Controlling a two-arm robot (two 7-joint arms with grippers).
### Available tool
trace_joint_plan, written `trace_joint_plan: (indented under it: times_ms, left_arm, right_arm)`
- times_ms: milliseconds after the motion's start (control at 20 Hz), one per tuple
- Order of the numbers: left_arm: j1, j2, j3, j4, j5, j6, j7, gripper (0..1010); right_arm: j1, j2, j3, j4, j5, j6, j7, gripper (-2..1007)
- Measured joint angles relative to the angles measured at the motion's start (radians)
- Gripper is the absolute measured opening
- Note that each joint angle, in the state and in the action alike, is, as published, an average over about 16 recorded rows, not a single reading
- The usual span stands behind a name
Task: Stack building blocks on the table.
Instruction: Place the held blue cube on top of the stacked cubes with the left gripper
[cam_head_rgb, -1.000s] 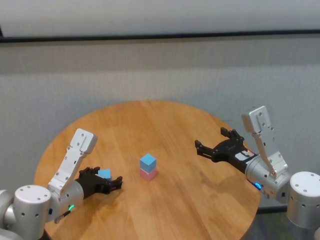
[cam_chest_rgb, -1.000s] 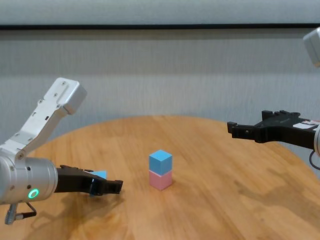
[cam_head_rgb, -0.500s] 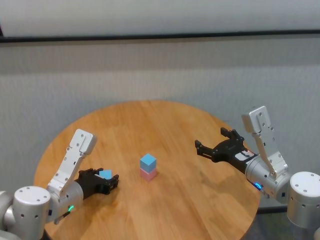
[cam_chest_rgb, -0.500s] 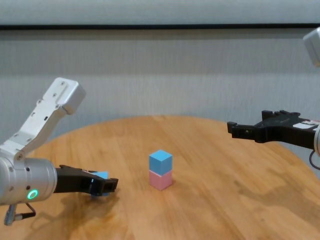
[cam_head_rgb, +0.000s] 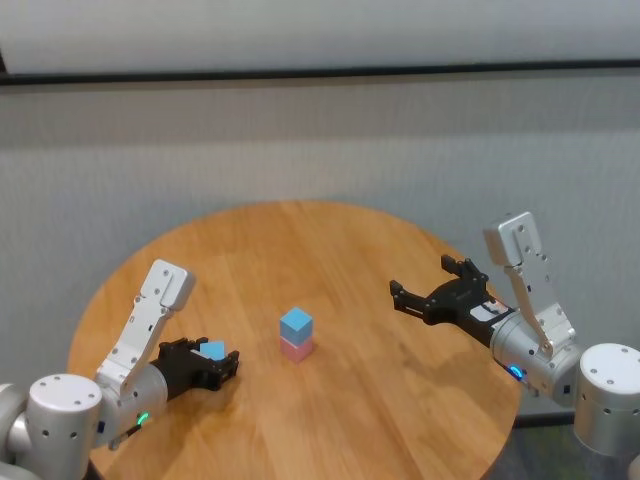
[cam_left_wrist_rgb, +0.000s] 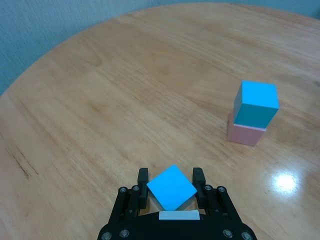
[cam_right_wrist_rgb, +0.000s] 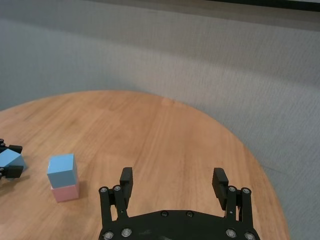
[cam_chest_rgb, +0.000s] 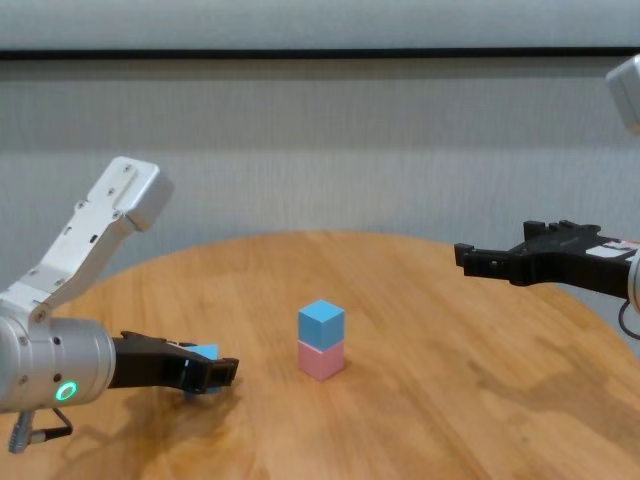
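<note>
The round wooden counter (cam_head_rgb: 330, 250) carries a two-block stack near its middle: a light blue block (cam_head_rgb: 296, 323) sits on the pink block (cam_head_rgb: 297, 347). The right gripper (cam_head_rgb: 432, 288) hovers idle over the right side, fingers spread wide and empty. The left gripper (cam_left_wrist_rgb: 171, 183) is low at the near left, its fingers pressed on opposite corners of the loose blue block (cam_left_wrist_rgb: 171, 187), which is turned diagonally between them. The step in hand appears to be grasping this third block; next it needs lifting and carrying right, onto the stack's top.
</note>
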Motion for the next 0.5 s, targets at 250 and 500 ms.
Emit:
trace_joint_plan:
  times_ms: [250,500]
  left_arm:
    - [0.004,0.006,-0.004,-0.023,0.0,0.005,0.001,558]
    - [0.009,0.021,-0.007,-0.072,0.001,0.017,-0.004,558]
  right_arm:
    - [0.0,0.0,0.0,0.0,0.0,0.0,0.0,1000]
    - [0.0,0.0,0.0,0.0,0.0,0.0,0.0,1000]
